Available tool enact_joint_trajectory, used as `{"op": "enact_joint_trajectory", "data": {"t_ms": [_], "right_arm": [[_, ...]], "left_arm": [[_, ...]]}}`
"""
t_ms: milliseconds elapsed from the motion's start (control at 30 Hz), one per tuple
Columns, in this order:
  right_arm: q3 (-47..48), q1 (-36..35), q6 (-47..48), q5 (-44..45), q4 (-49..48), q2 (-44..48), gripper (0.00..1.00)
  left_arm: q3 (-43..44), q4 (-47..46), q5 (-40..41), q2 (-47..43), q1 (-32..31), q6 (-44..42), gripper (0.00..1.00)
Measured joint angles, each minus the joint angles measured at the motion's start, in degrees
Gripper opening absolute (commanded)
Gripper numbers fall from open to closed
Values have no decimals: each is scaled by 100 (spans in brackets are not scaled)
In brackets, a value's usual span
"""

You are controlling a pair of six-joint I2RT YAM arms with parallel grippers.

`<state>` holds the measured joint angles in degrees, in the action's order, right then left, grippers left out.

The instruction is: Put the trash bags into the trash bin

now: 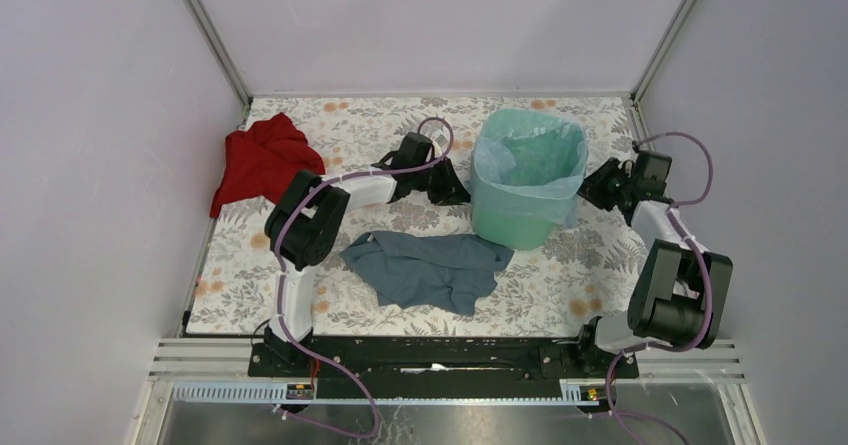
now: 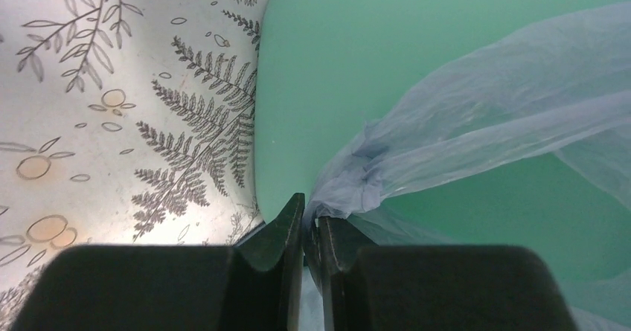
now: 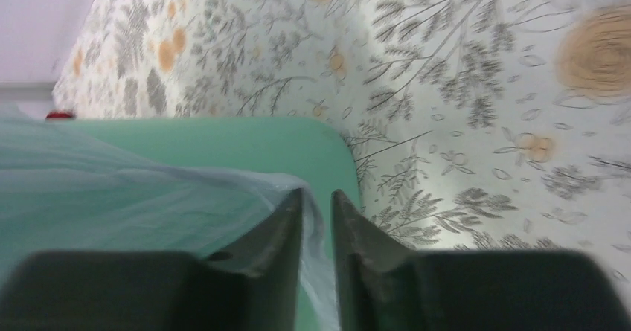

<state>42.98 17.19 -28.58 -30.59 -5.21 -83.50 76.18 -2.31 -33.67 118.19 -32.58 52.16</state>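
On the floral-patterned table (image 1: 560, 295), back right, stands the mint-green plastic wastebasket (image 1: 520, 220), with the translucent pale-blue plastic bag (image 1: 530, 155) lining it and draped over its rim. A crumpled grey-blue cloth (image 1: 430, 270) lies just in front, a red cloth (image 1: 262, 160) well left. The left gripper (image 2: 309, 219) and right gripper (image 3: 316, 204) each pinch bag film at opposite sides.

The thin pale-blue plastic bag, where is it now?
Top view, right of centre: the pale-blue plastic bag lines the mint-green plastic bin, its edge draped over the rim, beyond the grey-blue cloth.
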Motion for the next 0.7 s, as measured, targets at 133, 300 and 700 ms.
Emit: {"op": "enact_joint_trajectory", "data": {"t_ms": [133, 300, 700], "right_arm": [[796, -66, 280, 946, 1237, 280, 64], [1961, -103, 518, 2229, 2511, 527, 76], [4212, -2959, 1502, 4201, 3980, 946, 80]], "left_arm": [[164, -85, 22, 216, -111, 107, 15], [365, -201, 74, 459, -247, 221, 17], [352, -201, 133, 450, -282, 140, 27]]}}
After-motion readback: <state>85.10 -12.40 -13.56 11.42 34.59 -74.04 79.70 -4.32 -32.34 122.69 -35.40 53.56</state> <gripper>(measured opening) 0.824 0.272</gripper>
